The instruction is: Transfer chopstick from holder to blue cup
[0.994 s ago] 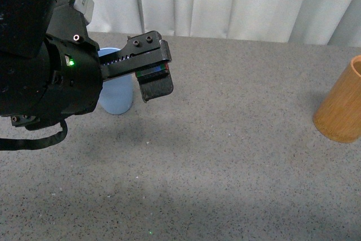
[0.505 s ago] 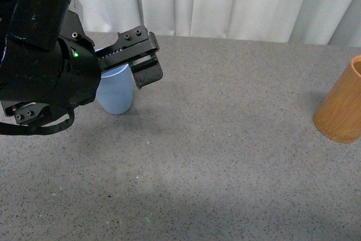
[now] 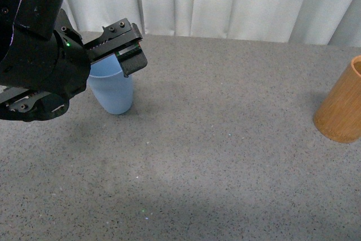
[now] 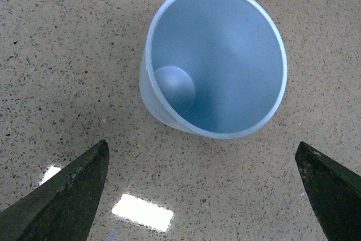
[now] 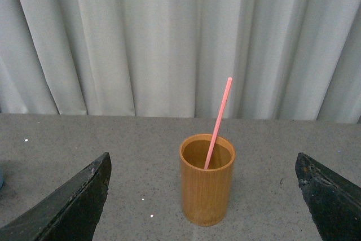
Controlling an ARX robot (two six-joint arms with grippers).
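The blue cup stands upright at the far left of the table. My left gripper hangs open just above it. The left wrist view looks down into the cup, which is empty, with the open left gripper beside it and holding nothing. The orange-brown holder stands at the right edge of the front view. In the right wrist view the holder stands upright ahead of my open right gripper, some way off, with one pinkish-red chopstick leaning in it. The right gripper is out of the front view.
A white curtain hangs along the table's far edge. The grey speckled tabletop stretches between cup and holder. The left arm's black body fills the upper left of the front view.
My left gripper has moved left and back, from just right of the blue cup to right over it. The holder has not moved.
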